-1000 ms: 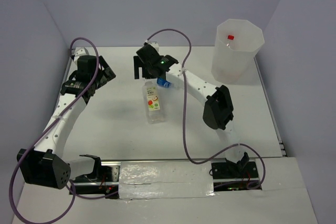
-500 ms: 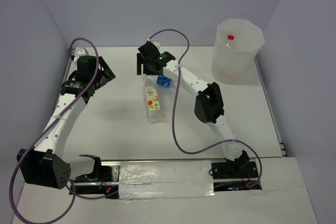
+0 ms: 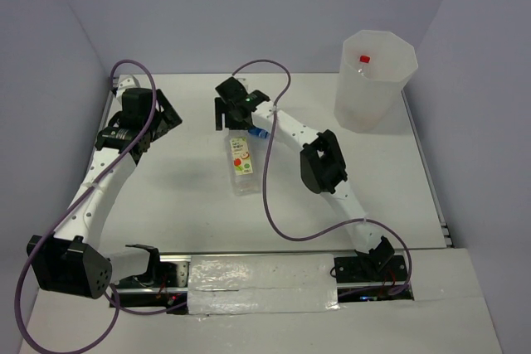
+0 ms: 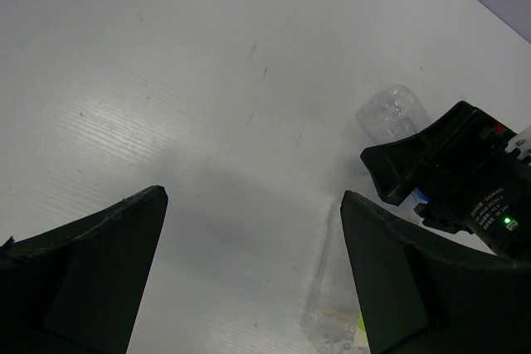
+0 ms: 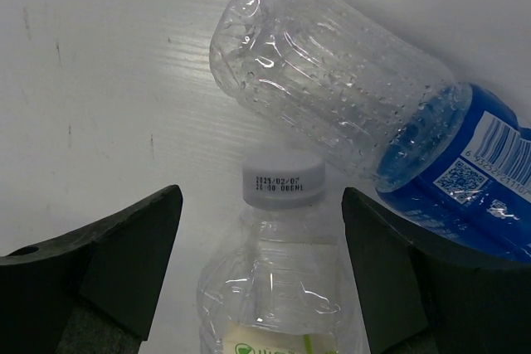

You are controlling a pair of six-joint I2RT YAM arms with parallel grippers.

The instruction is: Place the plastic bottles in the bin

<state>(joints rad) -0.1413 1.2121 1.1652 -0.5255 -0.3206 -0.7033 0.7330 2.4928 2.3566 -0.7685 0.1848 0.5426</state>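
Observation:
The white-green fruit-labelled bottle (image 3: pixel 241 163) lies on the table, its white cap (image 5: pixel 282 184) pointing to the far side. The blue-labelled bottle (image 5: pixel 357 89) lies slantwise just beyond that cap; in the top view (image 3: pixel 260 133) the right arm covers most of it. My right gripper (image 5: pixel 260 205) is open, its jaws either side of the fruit-labelled bottle's neck, and it also shows in the top view (image 3: pixel 235 112). The bin (image 3: pixel 375 80) stands at the far right with the red-capped bottle (image 3: pixel 363 59) inside. My left gripper (image 3: pixel 148 118) is open and empty at the far left. The other bottles are out of view.
The left wrist view shows bare white table between its fingers, the right gripper's black body (image 4: pixel 456 172) and the clear end of the blue-labelled bottle (image 4: pixel 390 113). Purple cables loop over the table. Grey walls close in the far and side edges.
The right arm has folded leftward and its gripper has shifted slightly nearer, over the fruit-labelled bottle's cap. The left arm and both bottles have not moved.

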